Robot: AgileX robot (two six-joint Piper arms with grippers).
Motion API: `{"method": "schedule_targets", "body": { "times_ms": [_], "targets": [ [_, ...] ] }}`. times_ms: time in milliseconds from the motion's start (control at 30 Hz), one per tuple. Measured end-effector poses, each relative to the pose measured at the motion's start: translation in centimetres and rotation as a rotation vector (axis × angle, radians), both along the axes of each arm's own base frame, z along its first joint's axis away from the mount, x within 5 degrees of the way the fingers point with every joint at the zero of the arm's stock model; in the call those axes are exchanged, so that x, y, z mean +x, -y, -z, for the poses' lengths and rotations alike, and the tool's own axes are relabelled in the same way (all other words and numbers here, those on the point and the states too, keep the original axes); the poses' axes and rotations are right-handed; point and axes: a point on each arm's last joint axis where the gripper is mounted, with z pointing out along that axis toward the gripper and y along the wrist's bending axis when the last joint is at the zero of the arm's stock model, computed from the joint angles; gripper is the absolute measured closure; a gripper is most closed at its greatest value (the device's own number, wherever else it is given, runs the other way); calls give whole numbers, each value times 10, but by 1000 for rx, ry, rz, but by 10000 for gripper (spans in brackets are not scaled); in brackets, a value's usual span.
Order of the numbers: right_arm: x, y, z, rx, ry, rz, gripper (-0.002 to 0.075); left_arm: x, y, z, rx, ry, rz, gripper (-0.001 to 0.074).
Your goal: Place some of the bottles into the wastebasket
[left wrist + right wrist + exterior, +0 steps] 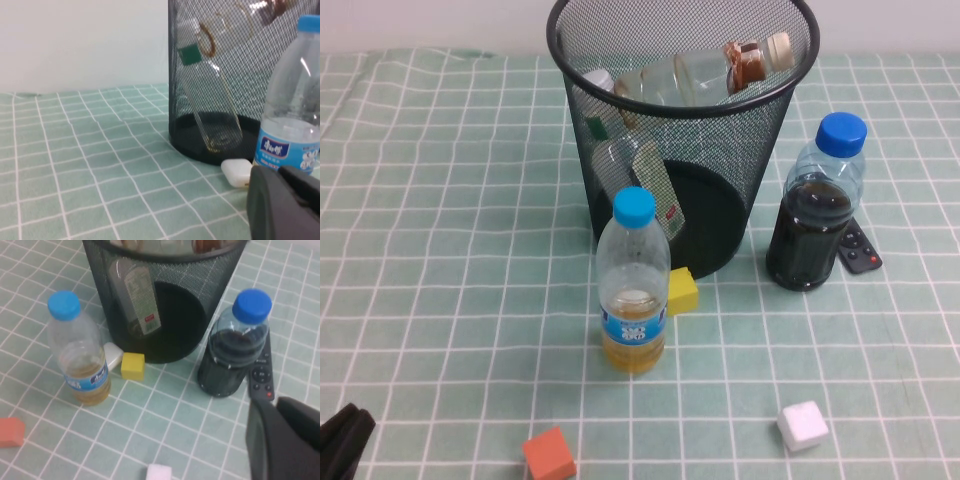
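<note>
The black wire-mesh wastebasket (720, 200) stands upright at the back middle of the table. The beige-capped bottle (705, 75) lies tilted across its top, inside the rim. The squarish white-capped bottle (630, 165) leans inside it, cap up. The left wrist view shows that bottle (210, 100) through the wastebasket's mesh (200, 150), and so does the right wrist view (135, 295). My left gripper (342, 440) is shut and empty at the front left corner, far from the wastebasket. My right gripper (285, 440) is shut and empty, shows only in its wrist view, and is in front of the dark bottle.
A light-blue-capped bottle (633, 290) with yellow liquid stands in front of the wastebasket. A dark-blue-capped bottle (815, 215) stands to its right, with a remote (860, 250) beside it. A yellow block (680, 290), a white block (803, 425) and an orange block (550, 453) lie in front.
</note>
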Motion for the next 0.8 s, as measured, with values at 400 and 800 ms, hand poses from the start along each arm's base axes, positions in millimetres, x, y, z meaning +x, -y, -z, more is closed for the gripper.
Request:
{"method": "schedule_targets", "body": {
  "times_ms": [400, 800],
  "targets": [
    [-35, 44, 61, 54, -7, 4, 726, 0, 1, 3, 12, -20, 8, 739],
    [-22, 50, 87, -28, 136, 121, 726, 0, 1, 3, 12, -20, 8, 739]
  ]
}}
